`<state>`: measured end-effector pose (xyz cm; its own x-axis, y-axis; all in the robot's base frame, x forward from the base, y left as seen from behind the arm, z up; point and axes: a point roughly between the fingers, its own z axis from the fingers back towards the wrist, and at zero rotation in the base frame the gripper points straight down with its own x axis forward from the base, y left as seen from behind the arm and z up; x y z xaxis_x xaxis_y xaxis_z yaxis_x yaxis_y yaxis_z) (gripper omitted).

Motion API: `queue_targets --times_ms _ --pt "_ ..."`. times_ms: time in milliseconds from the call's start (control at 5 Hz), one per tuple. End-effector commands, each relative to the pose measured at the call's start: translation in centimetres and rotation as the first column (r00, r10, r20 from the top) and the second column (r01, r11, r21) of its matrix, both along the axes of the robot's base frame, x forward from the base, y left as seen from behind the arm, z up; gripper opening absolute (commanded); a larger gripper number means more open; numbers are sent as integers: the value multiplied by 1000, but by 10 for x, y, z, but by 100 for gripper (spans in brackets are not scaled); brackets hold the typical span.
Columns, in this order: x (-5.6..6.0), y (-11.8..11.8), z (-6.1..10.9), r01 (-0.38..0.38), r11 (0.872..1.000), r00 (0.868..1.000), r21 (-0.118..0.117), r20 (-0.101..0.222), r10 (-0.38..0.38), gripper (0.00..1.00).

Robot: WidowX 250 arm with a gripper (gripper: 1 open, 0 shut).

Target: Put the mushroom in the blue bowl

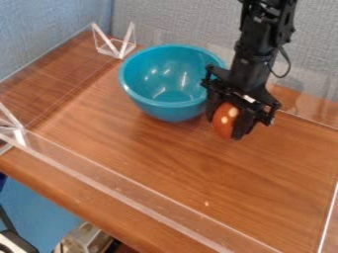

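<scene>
The blue bowl (166, 81) stands empty on the wooden table (158, 148), left of the arm. My gripper (232, 117) hangs just right of the bowl's rim, a little above the tabletop, pointing down. It is shut on the mushroom (227, 119), whose reddish-brown cap shows between the black fingers (212, 103). The stem is hidden by the fingers.
Clear acrylic walls (172, 212) fence the table on all sides. A clear triangular stand (113, 42) sits at the back left corner, another clear piece (11, 126) at the left edge. A grey wall rises behind the arm.
</scene>
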<state>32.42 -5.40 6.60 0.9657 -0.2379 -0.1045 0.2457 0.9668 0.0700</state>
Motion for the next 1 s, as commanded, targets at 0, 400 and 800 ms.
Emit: queue_targets --times_ms 0,400,800 --pt "11 3 20 -15 1000 997 -24 70 17 0" --pt "12 1 23 -12 999 997 -39 77 15 0" --pt "12 -1 24 -10 999 997 -51 81 14 0"
